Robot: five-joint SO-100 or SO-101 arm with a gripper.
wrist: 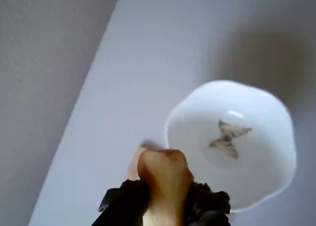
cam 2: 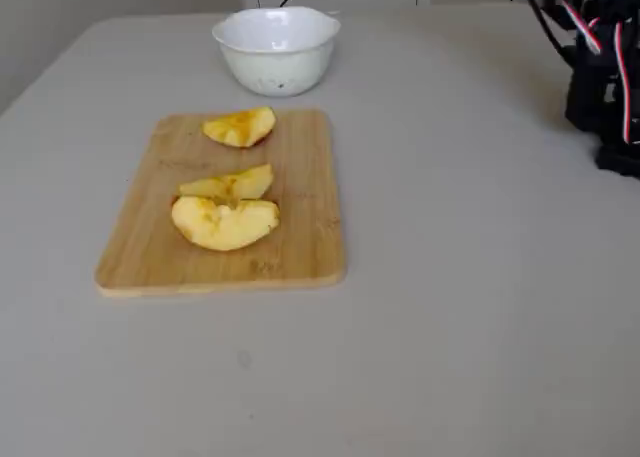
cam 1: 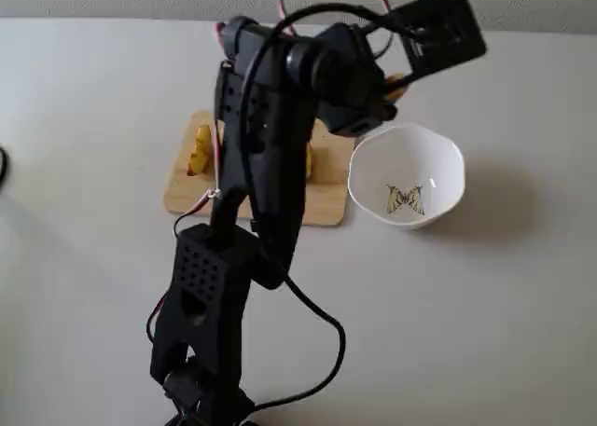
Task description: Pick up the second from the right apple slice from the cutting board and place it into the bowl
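Already the apple slice (wrist: 163, 179) is off the cutting board (cam 2: 300, 247) and sits pinched in the pincer (wrist: 165, 206), closed around its lower part so that the pale, reddish-edged tip sticks out toward the camera in the wrist view. It hangs just at the near rim of the bowl (wrist: 276, 152), whose butterfly drawing shows clear and uncovered at the bottom; whether the slice is fully over the opening or a shade short of it is hard to say from this angle, since the slice is blurred and close to the lens.

In a fixed view three slices remain on the board, two of them touching, one apart nearer the bowl (cam 2: 275, 52).

The slice should handle as a light, firm but brittle wedge: wet cut faces that slide under pressure, a smooth skin edge that gives little purchase. A hold across the two flat faces near the thick middle looks soundest; squeezing hard risks bruising or snapping the thin tip. Moist flesh may cling to one finger on release, so it could drop late or sideways, near the lobed rim.
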